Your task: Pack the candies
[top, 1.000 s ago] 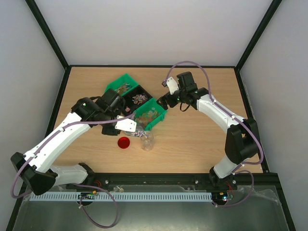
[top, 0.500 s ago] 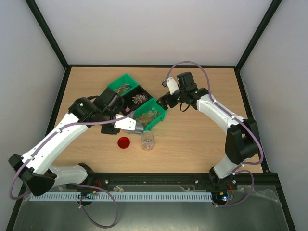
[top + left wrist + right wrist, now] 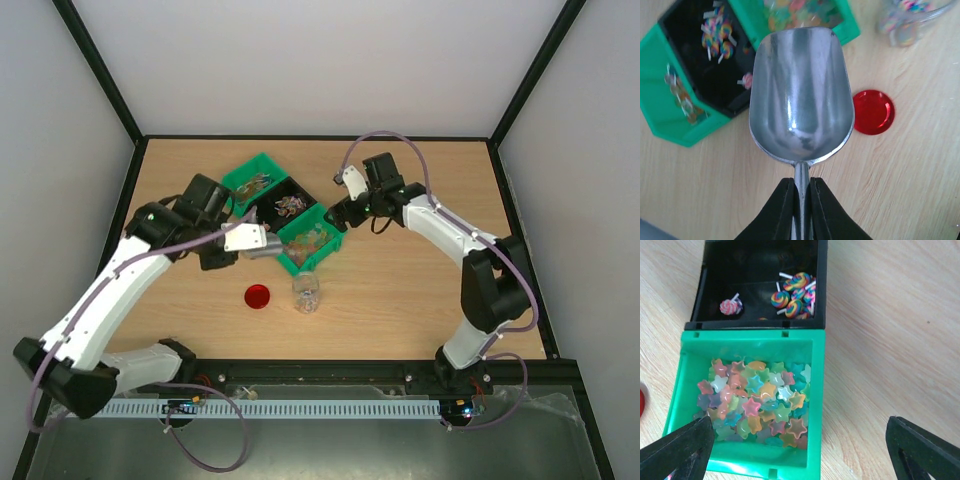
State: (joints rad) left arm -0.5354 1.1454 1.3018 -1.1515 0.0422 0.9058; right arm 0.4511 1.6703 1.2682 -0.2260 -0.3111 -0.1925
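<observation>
The left gripper is clamped on the handle of a metal scoop, which hangs over the table just beside the bins, near a red lid. Most candies (star-shaped, in mixed colours) lie in a green bin. The black bin touching it holds lollipops. A clear jar with a few candies inside stands near the lid. The right gripper hovers over the green bin, fingers spread wide, grasping nothing.
</observation>
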